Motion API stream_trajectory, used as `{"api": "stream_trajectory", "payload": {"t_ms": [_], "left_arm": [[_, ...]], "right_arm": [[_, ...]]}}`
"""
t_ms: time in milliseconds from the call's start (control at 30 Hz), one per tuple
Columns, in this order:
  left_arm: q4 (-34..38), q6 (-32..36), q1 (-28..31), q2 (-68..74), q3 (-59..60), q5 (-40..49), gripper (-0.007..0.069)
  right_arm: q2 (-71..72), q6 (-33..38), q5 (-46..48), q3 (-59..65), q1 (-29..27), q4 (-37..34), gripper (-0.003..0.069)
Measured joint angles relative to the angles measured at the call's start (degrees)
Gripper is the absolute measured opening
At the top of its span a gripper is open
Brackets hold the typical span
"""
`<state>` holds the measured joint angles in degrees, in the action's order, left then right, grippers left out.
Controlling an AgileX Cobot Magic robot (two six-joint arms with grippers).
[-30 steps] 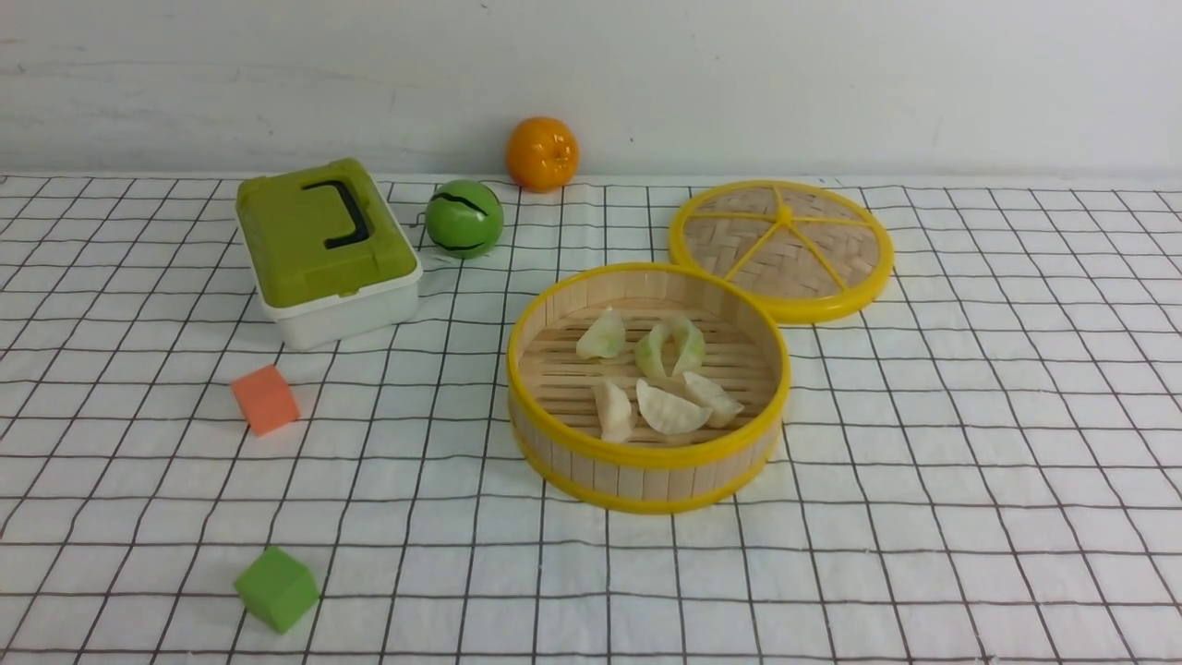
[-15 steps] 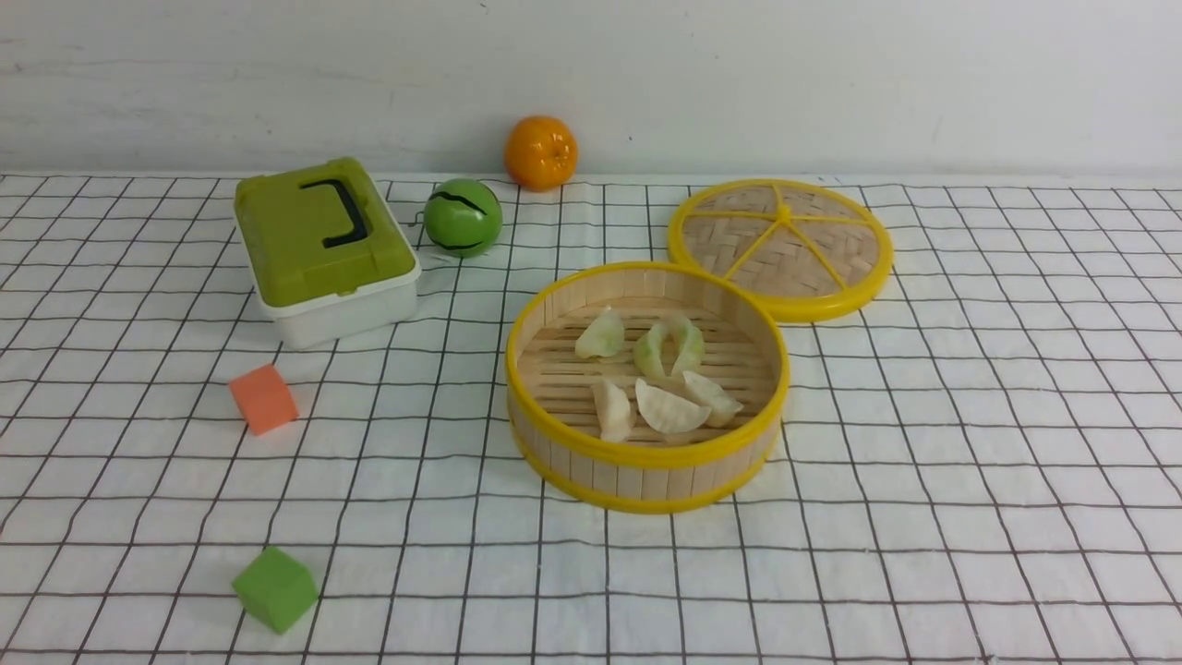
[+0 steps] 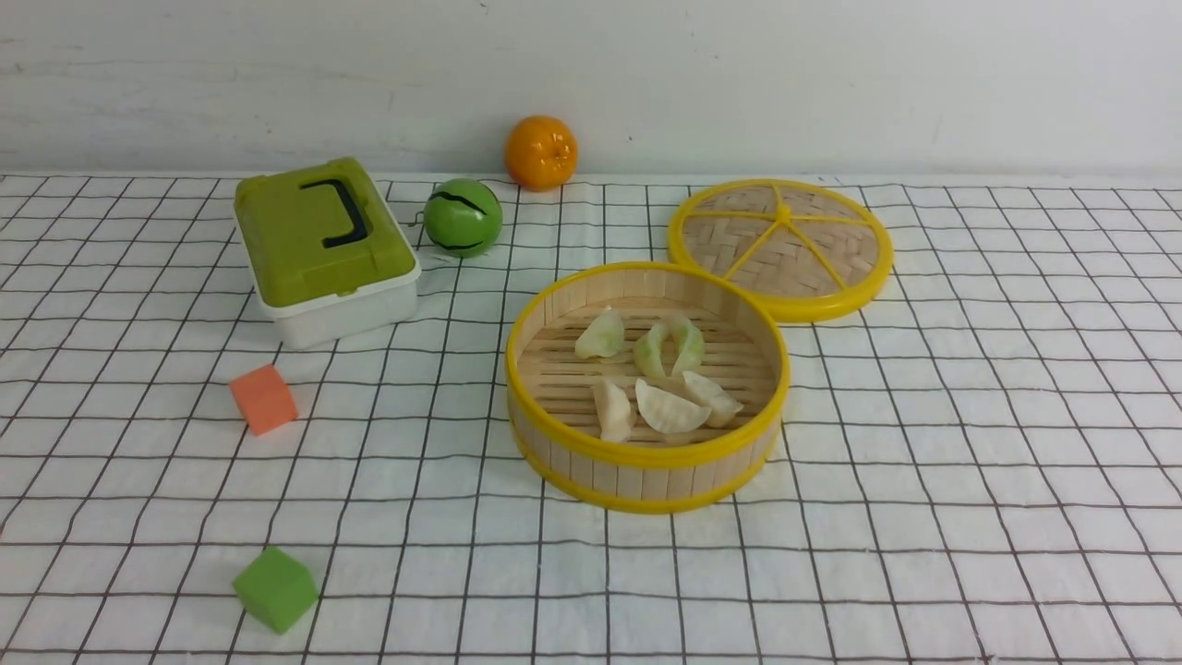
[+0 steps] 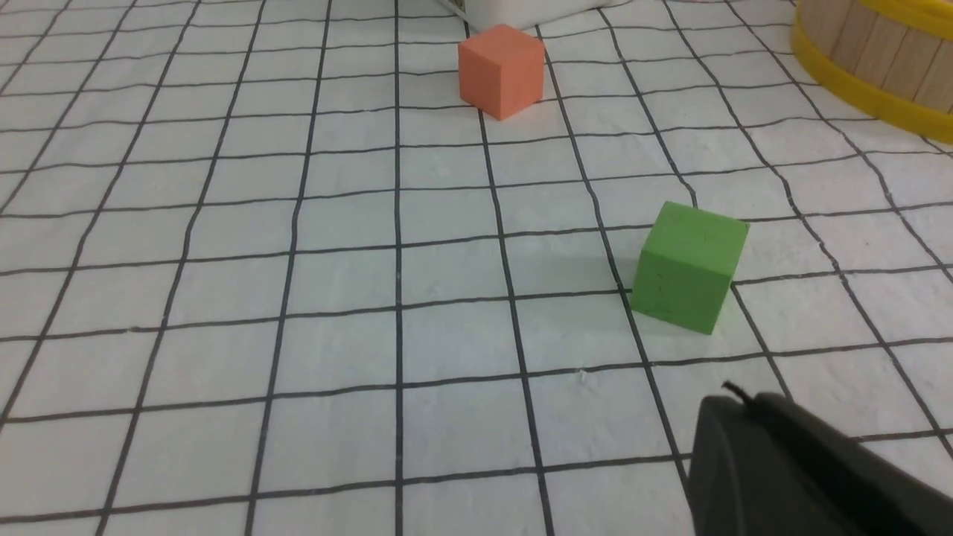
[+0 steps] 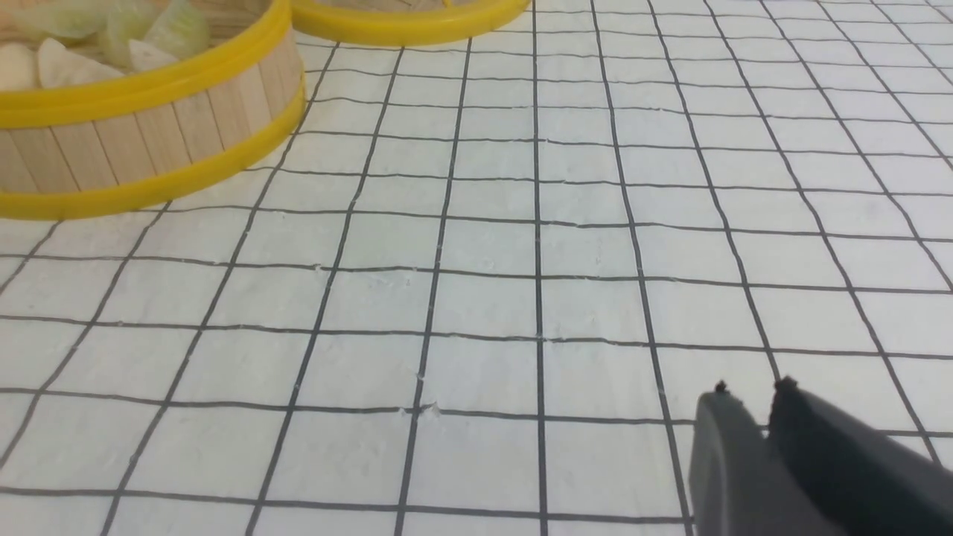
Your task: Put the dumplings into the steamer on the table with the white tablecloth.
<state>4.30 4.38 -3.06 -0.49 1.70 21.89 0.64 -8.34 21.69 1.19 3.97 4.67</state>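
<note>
Dumplings (image 3: pixel 657 374): I count six, all lying on the slatted floor inside the steamer (image 3: pixel 646 476), which sits right of centre on the white tablecloth (image 3: pixel 970 443). Neither gripper is near them; both arms are outside my front view.
Dumpling look: three pale translucent green ones on the far side of the floor, three cream-white ones on the near side, crescent-shaped, some touching one another.
Steamer look: round, shallow, wooden-strip wall, bright yellow rims top and bottom.
Left gripper (image 4: pixel 733 406): I see it only in its wrist view, a dark tip low over the cloth; its jaws are fully closed with nothing between them. It hangs near the green cube (image 4: pixel 689 266), well apart from the steamer.
Right gripper (image 5: pixel 748 394): two dark tips with a narrow slit between them, holding nothing, over bare cloth on the steamer's near right.
Lid (image 3: pixel 781 247): flat woven disc with yellow rim, just beyond the steamer on the far right.
Left side: orange cube (image 3: pixel 264 398), green-lidded box (image 3: pixel 323 249), green ball (image 3: pixel 463 218).
Far edge: orange fruit (image 3: pixel 541 152) by the wall.
</note>
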Motion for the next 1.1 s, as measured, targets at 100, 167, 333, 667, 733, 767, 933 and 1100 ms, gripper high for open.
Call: {"api": "stream_trajectory", "payload": {"t_ms": [100, 167, 333, 667, 733, 767, 933, 1100], "left_arm": [[0.2, -0.1, 0.0, 0.0, 0.0, 0.0, -0.0013], [0.2, -0.1, 0.0, 0.0, 0.0, 0.0, -0.0013], [0.2, -0.2, 0.0, 0.0, 0.0, 0.0, -0.0013], [0.2, -0.4, 0.0, 0.0, 0.0, 0.0, -0.0013], [0.2, -0.4, 0.0, 0.0, 0.0, 0.0, -0.0013], [0.2, -0.4, 0.0, 0.0, 0.0, 0.0, -0.0013], [0.2, -0.4, 0.0, 0.0, 0.0, 0.0, -0.0013], [0.2, -0.4, 0.0, 0.0, 0.0, 0.0, -0.0012]], "right_arm": [[0.0, 0.0, 0.0, 0.0, 0.0, 0.0, 0.0092], [0.0, 0.0, 0.0, 0.0, 0.0, 0.0, 0.0093], [0.0, 0.0, 0.0, 0.0, 0.0, 0.0, 0.0099], [0.0, 0.0, 0.0, 0.0, 0.0, 0.0, 0.0111], [0.0, 0.0, 0.0, 0.0, 0.0, 0.0, 0.0112], [0.0, 0.0, 0.0, 0.0, 0.0, 0.0, 0.0113], [0.0, 0.0, 0.0, 0.0, 0.0, 0.0, 0.0118], [0.0, 0.0, 0.0, 0.0, 0.0, 0.0, 0.0123]]}}
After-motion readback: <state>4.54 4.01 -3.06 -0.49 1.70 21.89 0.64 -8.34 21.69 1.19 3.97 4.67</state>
